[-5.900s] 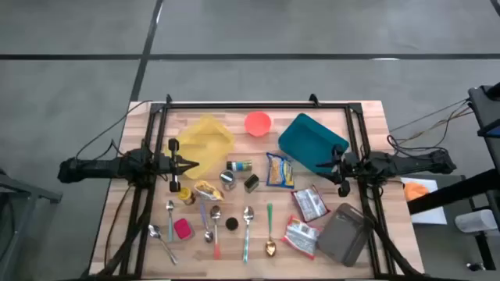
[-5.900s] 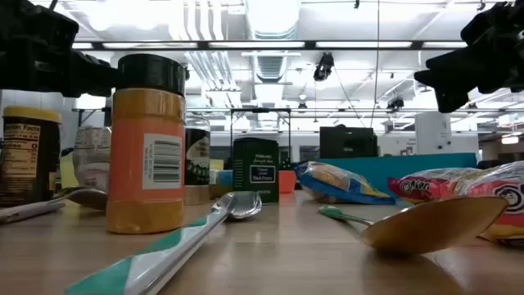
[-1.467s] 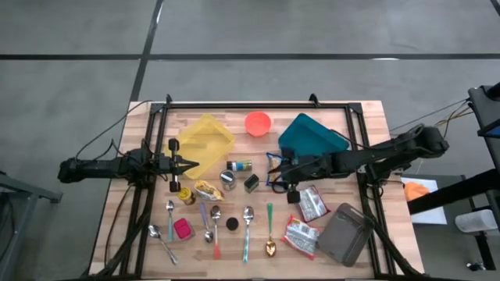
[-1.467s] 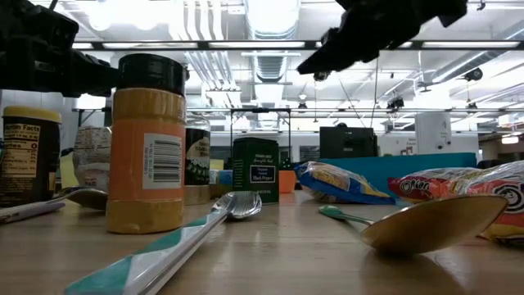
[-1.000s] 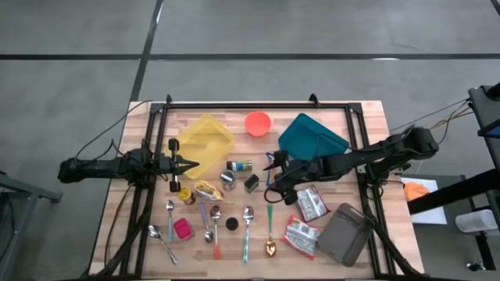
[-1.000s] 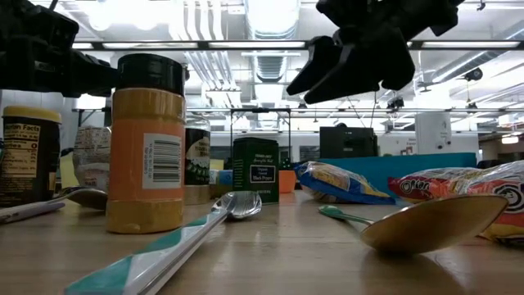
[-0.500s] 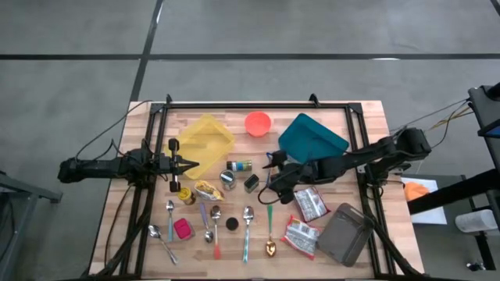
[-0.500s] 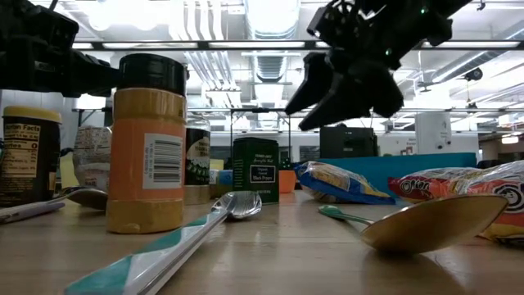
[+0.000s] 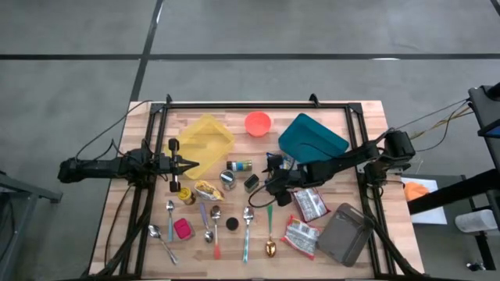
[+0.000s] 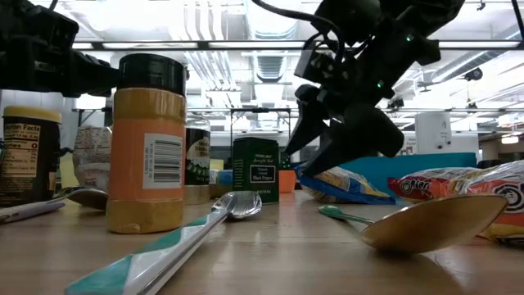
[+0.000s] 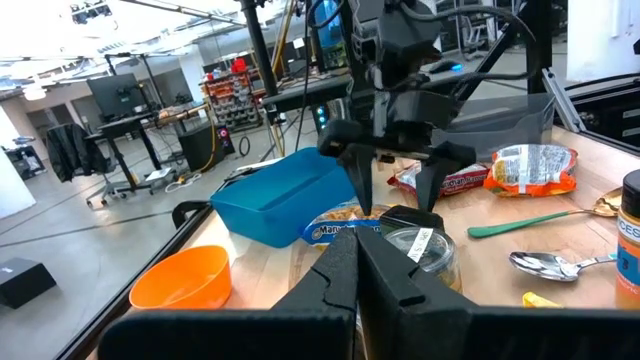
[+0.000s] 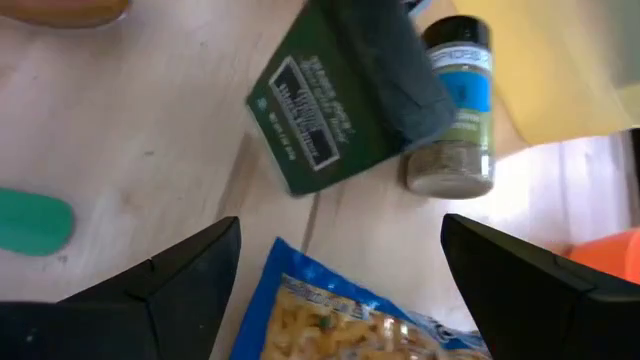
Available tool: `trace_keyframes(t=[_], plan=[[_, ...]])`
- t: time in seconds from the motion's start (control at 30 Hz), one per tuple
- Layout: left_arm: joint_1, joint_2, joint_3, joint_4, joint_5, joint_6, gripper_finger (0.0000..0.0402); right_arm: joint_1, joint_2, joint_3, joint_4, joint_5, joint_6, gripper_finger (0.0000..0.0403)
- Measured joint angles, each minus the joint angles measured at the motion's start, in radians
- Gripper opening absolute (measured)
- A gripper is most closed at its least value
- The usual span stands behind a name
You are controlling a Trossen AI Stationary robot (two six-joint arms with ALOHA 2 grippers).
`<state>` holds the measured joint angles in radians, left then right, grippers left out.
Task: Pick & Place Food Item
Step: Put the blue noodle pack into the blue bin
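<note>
The right hand (image 9: 271, 181) is seen lowered over the middle of the wooden surface (image 9: 367, 125), its two dark fingers spread wide and nothing held between them; in the right wrist view they straddle the near end of the blue and yellow snack bag (image 12: 360, 310), which lies flat on the planks just beside the teal bin (image 9: 312, 142). The bag is crinkled and glossy, printed with pale curled pieces. Close around it, a small dark green rectangular tin (image 12: 335, 105) with a white label is seen, and a little cylindrical spice jar (image 12: 455, 100) with a blue and green label lies on its side just beyond the tin. A spoon with a green handle (image 9: 269, 215) lies near the hand on the side nearer the front edge, its handle tip showing at the edge of the right wrist view. Two red and white foil packets (image 9: 310, 204) and a grey lidded container (image 9: 344, 234) are set to the right of the bag. A yellow plastic tray (image 9: 205, 142) and a round orange bowl (image 9: 258, 122) are placed toward the far edge. In the low view an orange spice jar (image 10: 147, 143) with a black cap stands upright. The left hand (image 9: 190, 165) is held clenched and empty at the left side, next to the yellow tray.
</note>
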<state>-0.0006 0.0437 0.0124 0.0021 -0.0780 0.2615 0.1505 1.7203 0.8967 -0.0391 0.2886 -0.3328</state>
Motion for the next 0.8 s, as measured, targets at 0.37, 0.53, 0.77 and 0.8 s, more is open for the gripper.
trace_keyframes(t=[0.37, 0.53, 0.77, 0.8], plan=[[0.0, 0.002, 0.0, 0.0, 0.0, 0.0, 0.0, 0.0, 0.039, -0.002, -0.034, 0.002, -0.061, 0.0343], [0.0, 0.005, 0.0, 0.0, 0.0, 0.0, 0.0, -0.002, 0.064, -0.003, -0.041, 0.002, -0.06, 0.0343], [0.0, 0.006, 0.0, 0.0, 0.0, 0.0, 0.0, -0.005, 0.078, -0.003, -0.051, 0.006, -0.058, 0.0339], [0.0, 0.006, 0.0, 0.0, 0.0, 0.0, 0.0, -0.005, 0.078, -0.003, -0.052, 0.006, -0.058, 0.0333]])
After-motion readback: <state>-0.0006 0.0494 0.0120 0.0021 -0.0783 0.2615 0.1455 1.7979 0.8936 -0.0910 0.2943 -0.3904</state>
